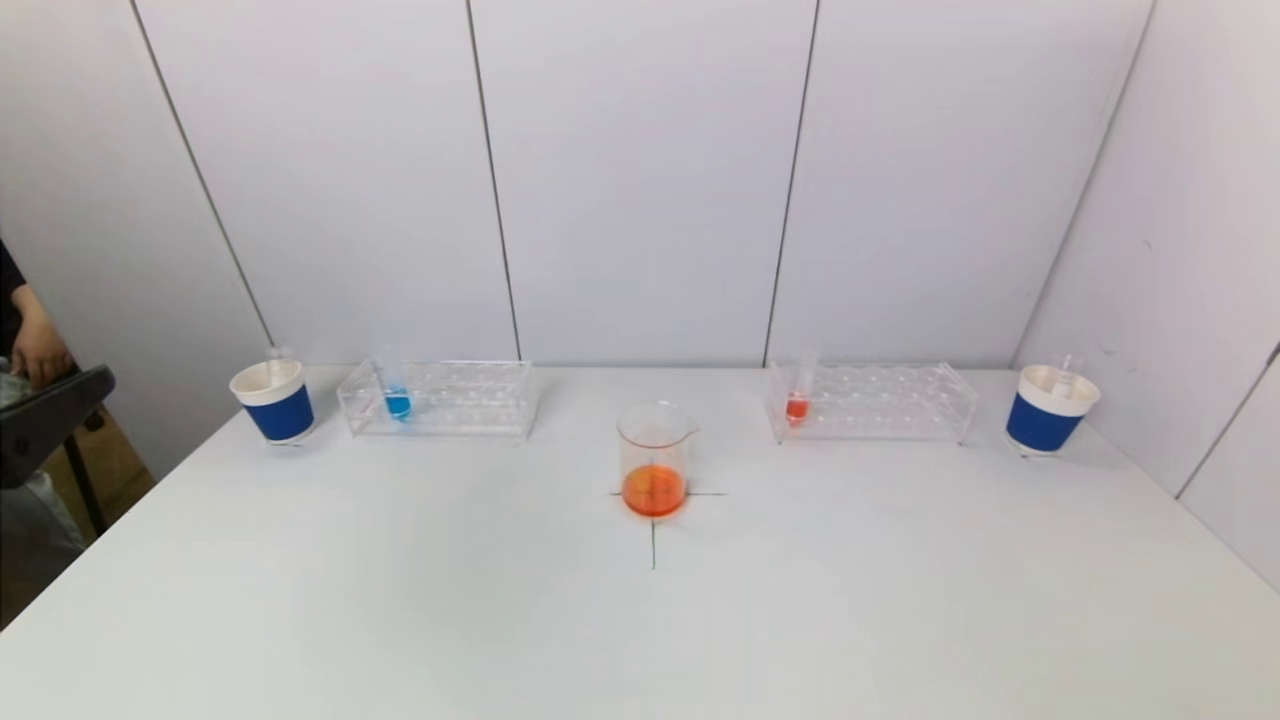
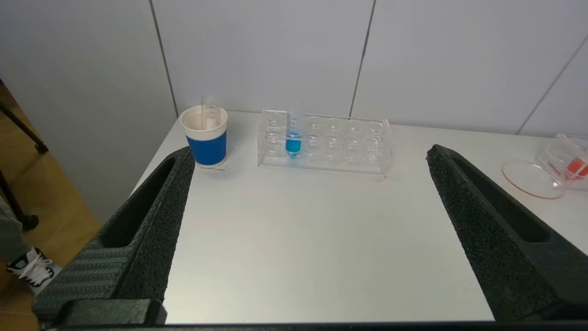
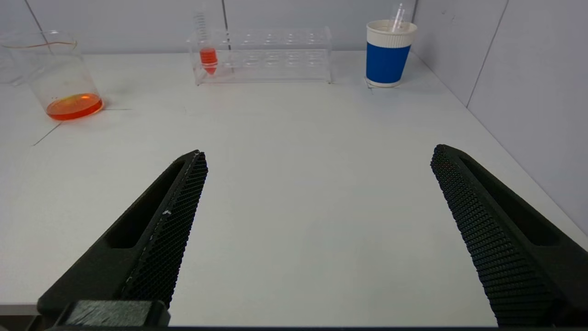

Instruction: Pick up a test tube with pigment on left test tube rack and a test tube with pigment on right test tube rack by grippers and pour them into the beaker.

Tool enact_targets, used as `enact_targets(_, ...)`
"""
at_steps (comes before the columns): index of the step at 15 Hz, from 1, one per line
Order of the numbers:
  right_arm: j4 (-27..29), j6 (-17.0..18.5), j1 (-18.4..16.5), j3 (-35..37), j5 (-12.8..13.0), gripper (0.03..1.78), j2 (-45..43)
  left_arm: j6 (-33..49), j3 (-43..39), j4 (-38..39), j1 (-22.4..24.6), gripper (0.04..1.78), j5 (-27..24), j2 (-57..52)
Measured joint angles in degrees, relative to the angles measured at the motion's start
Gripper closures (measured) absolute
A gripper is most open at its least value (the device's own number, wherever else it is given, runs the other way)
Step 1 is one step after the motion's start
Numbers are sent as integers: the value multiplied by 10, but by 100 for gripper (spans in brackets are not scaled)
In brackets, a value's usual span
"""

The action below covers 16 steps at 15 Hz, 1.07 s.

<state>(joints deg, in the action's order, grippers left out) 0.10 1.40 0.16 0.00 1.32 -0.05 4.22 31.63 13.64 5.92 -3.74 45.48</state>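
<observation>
A white table (image 1: 400, 600) is being used as the whole work surface, with white wall panels (image 1: 640, 180) standing behind it. Two clear test tube racks are being kept near the back edge: the left test tube rack (image 1: 450, 398) is holding a test tube with blue pigment (image 1: 396, 395) upright at its outer end, and the right test tube rack (image 1: 880, 400) is holding a test tube with red pigment (image 1: 797, 398) at its inner end. A glass beaker (image 1: 655, 460) with orange liquid at the bottom is being kept between the racks, nearer the robot, on a drawn cross mark. Blue-and-white paper cups are being parked at the outer ends, one left (image 1: 274, 400), one right (image 1: 1050, 408), each with an empty tube inside. The left gripper (image 2: 310, 156) and right gripper (image 3: 317, 154) are being held spread wide over the near table, nothing pinched, well apart from the racks.
</observation>
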Motion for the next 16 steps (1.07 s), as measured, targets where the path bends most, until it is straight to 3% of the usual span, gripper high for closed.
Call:
enact_targets(6,0,0,0,0,0,4,0,34,-15,-75,-2,6,-24,-126)
enact_targets(10,0,0,0,0,0,4,0,41,-14,-174,-5,6,-55,-214)
enact_targets(16,0,0,0,0,0,4,0,38,-14,-273,-32,6,-57,-309)
